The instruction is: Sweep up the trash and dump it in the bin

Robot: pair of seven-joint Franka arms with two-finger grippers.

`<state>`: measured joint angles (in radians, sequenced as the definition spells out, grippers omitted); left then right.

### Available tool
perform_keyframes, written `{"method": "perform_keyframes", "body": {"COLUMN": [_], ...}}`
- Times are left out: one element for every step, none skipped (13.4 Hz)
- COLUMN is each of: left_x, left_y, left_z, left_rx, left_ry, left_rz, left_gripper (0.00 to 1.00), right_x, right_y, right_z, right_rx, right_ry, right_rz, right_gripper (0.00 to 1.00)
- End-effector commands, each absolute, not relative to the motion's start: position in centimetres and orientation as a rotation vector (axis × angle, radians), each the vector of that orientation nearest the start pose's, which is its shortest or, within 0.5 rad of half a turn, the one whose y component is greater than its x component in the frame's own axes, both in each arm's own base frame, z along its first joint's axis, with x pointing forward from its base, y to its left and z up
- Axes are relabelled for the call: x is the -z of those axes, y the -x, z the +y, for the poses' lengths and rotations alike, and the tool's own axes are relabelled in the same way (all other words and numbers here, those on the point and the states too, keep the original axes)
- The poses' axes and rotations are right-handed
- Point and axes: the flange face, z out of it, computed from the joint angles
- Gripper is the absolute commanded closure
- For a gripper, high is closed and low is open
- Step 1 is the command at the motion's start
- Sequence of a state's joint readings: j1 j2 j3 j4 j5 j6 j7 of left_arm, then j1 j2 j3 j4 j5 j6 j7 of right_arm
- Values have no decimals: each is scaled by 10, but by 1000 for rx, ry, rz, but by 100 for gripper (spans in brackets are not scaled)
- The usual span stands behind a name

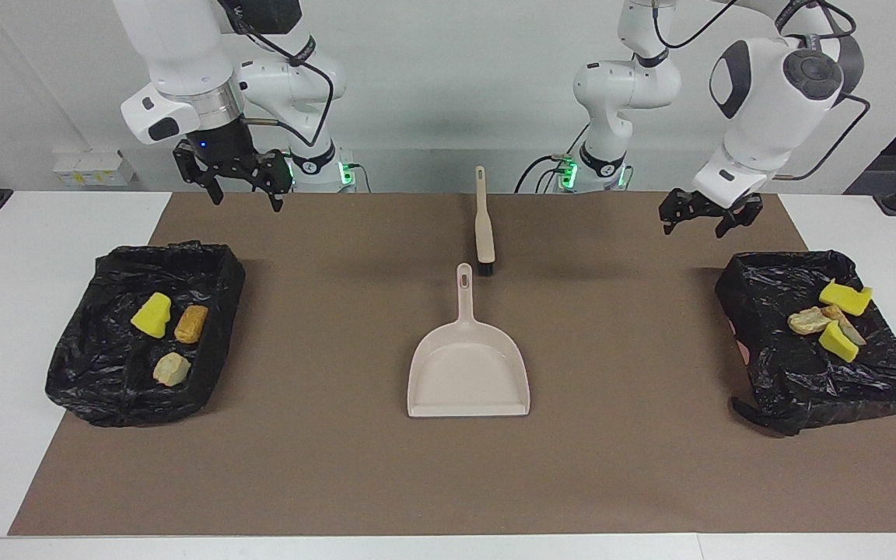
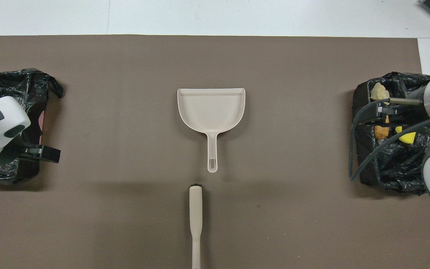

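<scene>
Brown mat covers most of a white table, and everything sits on it. Going across the facing view: at the right arm's end there's a bin lined with a black bag, holding three bits of trash, a yellow wedge, an orange chunk and a pale tan chunk. The right gripper hangs in the air by that bin, fingers spread wide, nothing in them.

Middle of the mat: the beige dustpan lies flat and looks empty, handle pointing at the robots. The brush lies just past the handle tip, nearer to the robots, bristle end toward the pan, not quite touching it.

Then the left gripper is up over the mat by the other bin, jaws apart, holding nothing. That second black-bagged bin at the left arm's end has the other scraps: two yellow wedges and tan chunks bunched together between them.
</scene>
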<state>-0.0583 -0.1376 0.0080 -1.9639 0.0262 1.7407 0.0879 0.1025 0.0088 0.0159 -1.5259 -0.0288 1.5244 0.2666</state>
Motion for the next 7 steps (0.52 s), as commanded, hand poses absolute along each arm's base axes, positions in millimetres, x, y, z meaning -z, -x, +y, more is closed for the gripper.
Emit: {"method": "perform_keyframes", "body": {"left_x": [-569,-582,-594,-607,-622,-635,-648], "left_y": [-516,-520,-520,-520,-521,-520,-518], "left_z": [-10,-8,-8,-8,-8,-9,-10], "left_rx": [-12,21,36,52,93,120,130], "left_ry": [3097,3097,3096,3096,3102,3107,3113], "left_rz": [198,187,183,181,180,176,170], "left_gripper": [0,0,0,0,0,0,0], "right_x": [-638,-638,-639,-639,-638,-639,-638], "right_y": [-547,-547,-547,-547,-547,-547,-548], "right_z": [58,58,58,58,58,58,58], "right_rx": [-4,-4,-2,-4,-6,-4,-4], "right_ry": [3164,3164,3165,3165,3166,3165,3165], "right_rz": [201,199,201,201,199,199,201], "right_gripper": [0,0,0,0,0,0,0]}}
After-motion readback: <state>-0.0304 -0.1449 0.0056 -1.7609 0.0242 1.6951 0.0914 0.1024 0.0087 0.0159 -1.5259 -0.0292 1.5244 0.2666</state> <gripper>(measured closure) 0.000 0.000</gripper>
